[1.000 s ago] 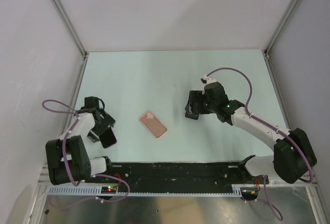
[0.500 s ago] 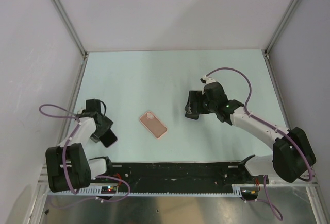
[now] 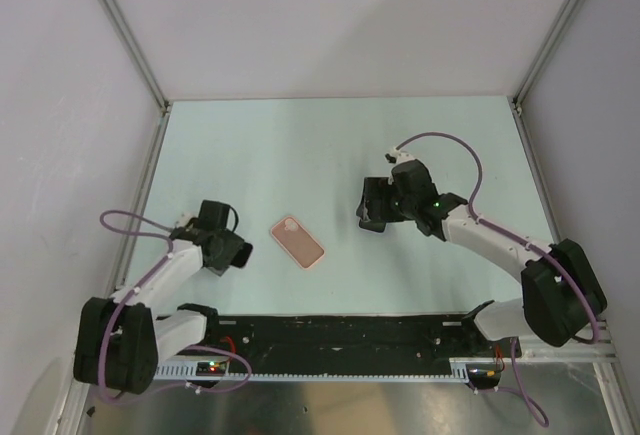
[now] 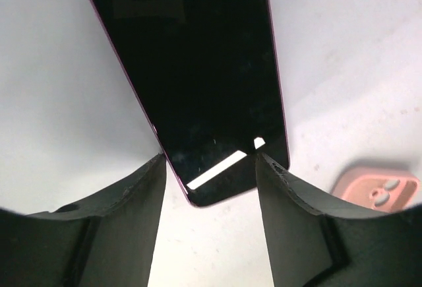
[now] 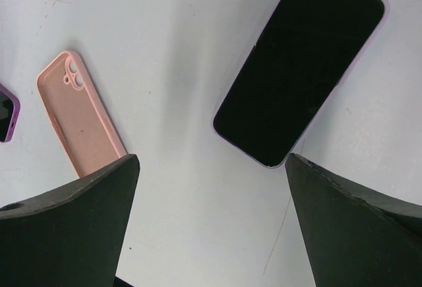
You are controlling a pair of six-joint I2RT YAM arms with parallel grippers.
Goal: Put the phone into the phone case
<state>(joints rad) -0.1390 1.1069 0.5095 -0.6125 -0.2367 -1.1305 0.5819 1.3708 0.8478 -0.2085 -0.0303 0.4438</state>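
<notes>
The phone (image 4: 198,69) is a glossy black slab with a thin purple rim. My left gripper (image 4: 211,161) is part open at its near end, one finger at the left long edge, the other over the screen. From above, the left gripper (image 3: 232,251) points right toward the phone case (image 3: 298,242), a short gap away. The salmon-pink case lies flat with its open side up and its camera cutout at the far end. The case also shows at the lower right of the left wrist view (image 4: 376,191) and under the right wrist (image 5: 80,115). My right gripper (image 3: 372,210) hovers right of the case, open (image 5: 212,158) with nothing between its fingers.
A second black phone (image 5: 300,69) with a pale purple rim lies flat on the table below the right gripper, beside the case. Grey walls and metal frame posts (image 3: 140,65) enclose the pale green table (image 3: 300,145). The black base rail (image 3: 330,333) runs along the near edge.
My left gripper has swung right toward the case, moving the phone from near the table's left edge. The right arm has barely moved.
</notes>
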